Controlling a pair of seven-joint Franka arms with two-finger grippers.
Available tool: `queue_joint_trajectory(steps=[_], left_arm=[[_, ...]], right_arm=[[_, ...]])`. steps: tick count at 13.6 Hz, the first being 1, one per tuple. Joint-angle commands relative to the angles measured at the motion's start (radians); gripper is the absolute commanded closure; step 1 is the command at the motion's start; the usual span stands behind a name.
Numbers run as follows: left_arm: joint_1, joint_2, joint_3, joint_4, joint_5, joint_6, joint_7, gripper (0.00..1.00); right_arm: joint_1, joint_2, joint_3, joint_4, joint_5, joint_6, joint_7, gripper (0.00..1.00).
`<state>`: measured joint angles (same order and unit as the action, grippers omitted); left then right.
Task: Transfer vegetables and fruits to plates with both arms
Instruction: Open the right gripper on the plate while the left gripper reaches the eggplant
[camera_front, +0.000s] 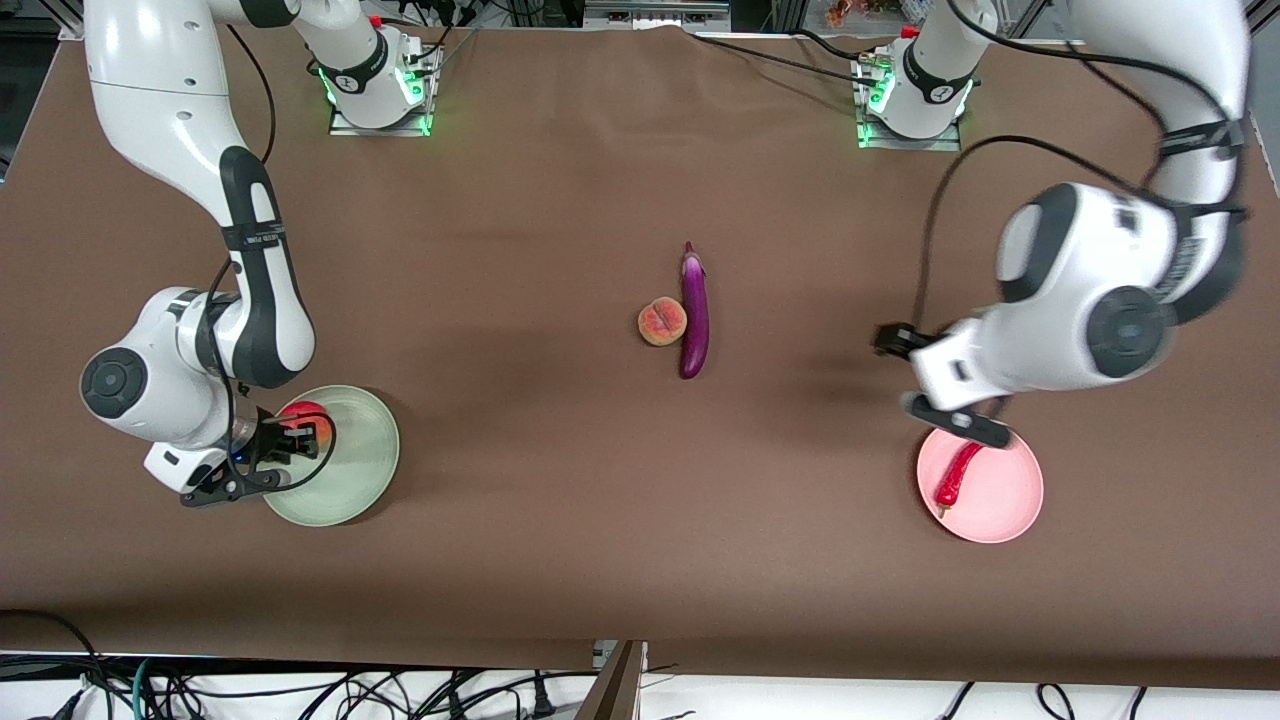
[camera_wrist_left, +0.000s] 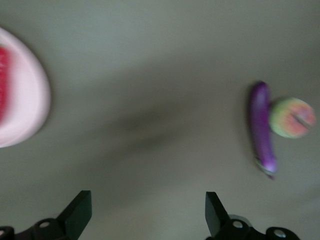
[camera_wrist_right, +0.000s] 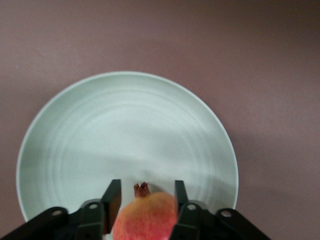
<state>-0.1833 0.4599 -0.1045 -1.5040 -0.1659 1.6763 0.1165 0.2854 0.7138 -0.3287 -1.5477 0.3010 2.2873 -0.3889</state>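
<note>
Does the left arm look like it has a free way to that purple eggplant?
Probably yes. The left gripper hangs open over bare table beside the pink plate, holding nothing. Only brown cloth lies between it and the eggplant; the peach touches it toward the right arm's end.

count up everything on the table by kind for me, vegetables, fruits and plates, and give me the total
Vegetables: 2, the eggplant and the chili pepper.
Fruits: 2, the peach and the red-yellow fruit.
Plates: 2, the green plate and the pink plate.
Total: 6
</note>
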Motion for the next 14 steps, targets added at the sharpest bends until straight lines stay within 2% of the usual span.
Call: queue_joint_trajectory(steps=[1,3,5,8,9,11,14], left_arm=[[-0.1,0.017,0.011,-0.064,-0.057,0.023,-0.014,0.0],[-0.174,0.019,0.008,-0.12,-0.054,0.103,-0.017,0.0],[-0.212,0.011,-0.016,-0.201,-0.052,0.186,-0.041,0.0],[-0.215,-0.016,-0.171,-0.398,0.032,0.438,-0.284,0.0],[-0.215,-0.017,-0.208,-0.43,0.07,0.489,-0.358,0.0],[-0.235,0.014,-0.236,-0.458,0.129,0.61,-0.49,0.0],[-0.239,0.062,-0.236,-0.461,0.238,0.71,-0.534,0.0]], right_arm=[[-0.002,-0.007,0.04,0.06,0.046,-0.055,-0.007,0.0],[0.036,-0.023,0.072,0.067,0.055,-0.083,0.069,0.0],[0.118,-0.027,0.074,0.067,0.053,-0.103,0.267,0.0],[0.24,-0.027,0.076,0.066,0.055,-0.106,0.523,0.0],[0.276,-0.027,0.083,0.064,0.055,-0.104,0.601,0.0],[0.346,-0.024,0.086,0.064,0.053,-0.094,0.732,0.0],[0.417,-0.011,0.086,0.064,0.049,-0.075,0.824,0.0]])
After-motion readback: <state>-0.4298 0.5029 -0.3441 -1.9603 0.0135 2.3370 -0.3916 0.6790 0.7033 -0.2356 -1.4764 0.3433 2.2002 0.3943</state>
